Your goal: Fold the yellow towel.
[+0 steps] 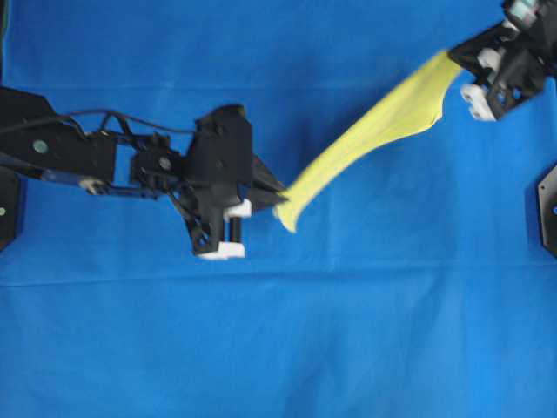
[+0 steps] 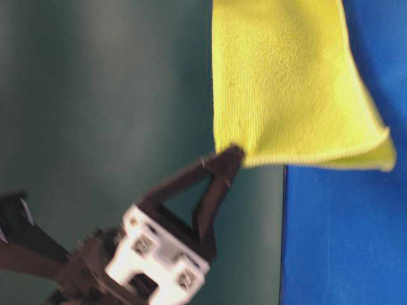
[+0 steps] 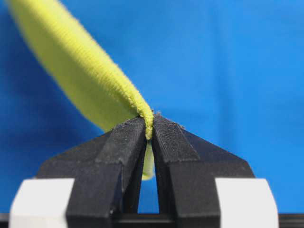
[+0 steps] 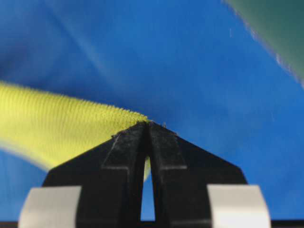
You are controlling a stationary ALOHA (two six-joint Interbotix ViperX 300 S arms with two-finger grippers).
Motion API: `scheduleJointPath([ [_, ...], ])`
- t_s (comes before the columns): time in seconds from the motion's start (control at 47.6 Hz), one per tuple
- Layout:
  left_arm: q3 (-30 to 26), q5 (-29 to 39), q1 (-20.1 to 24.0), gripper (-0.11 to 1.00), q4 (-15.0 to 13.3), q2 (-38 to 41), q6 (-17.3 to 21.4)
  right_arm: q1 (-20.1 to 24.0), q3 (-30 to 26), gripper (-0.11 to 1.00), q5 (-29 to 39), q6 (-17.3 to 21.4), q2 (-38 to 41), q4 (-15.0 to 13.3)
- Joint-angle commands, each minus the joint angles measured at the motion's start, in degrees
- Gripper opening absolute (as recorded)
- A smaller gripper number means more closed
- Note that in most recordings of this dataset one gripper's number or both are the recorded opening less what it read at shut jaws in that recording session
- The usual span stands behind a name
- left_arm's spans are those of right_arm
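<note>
The yellow towel [image 1: 374,139] hangs in the air as a stretched band, running from the middle of the overhead view up to the top right. My left gripper [image 1: 280,197] is shut on its lower left corner; the hem [image 3: 148,122] is pinched between the black fingertips. My right gripper [image 1: 457,59] is shut on the upper right corner, with the towel [image 4: 57,126] trailing off to the left of its closed tips [image 4: 148,124]. In the table-level view the towel [image 2: 286,82] drops as a broad sheet, and one gripper [image 2: 233,152] pinches its lower left corner.
The blue table covering [image 1: 278,348] fills the surface below both arms. A black mount [image 1: 546,209] sits at the right edge and another [image 1: 7,209] at the left edge. A dark green backdrop [image 2: 95,95] stands behind the table.
</note>
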Motion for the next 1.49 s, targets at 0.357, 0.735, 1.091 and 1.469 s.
scheduleJointPath([
  [0.357, -13.8, -1.23, -4.66, 0.04, 0.09, 9.4, 3.78, -2.29, -16.26, 0.02, -8.7, -0.35, 19.07, -2.37],
  [0.735, -18.19, -2.29, -4.66, 0.04, 0.09, 13.54, 4.31, -2.46, -14.68, 0.02, -8.44, -0.44, 17.49, -2.46],
  [1.091, -32.96, -2.37, -4.92, 0.04, 0.09, 24.79, 5.36, -2.72, -5.71, 0.02, -5.1, 0.09, 6.42, -2.37],
  [1.469, -28.13, -6.68, -5.45, 0.04, -0.26, 27.33, 2.81, 2.37, -8.26, 0.02, -6.42, -0.53, 14.06, -2.37],
])
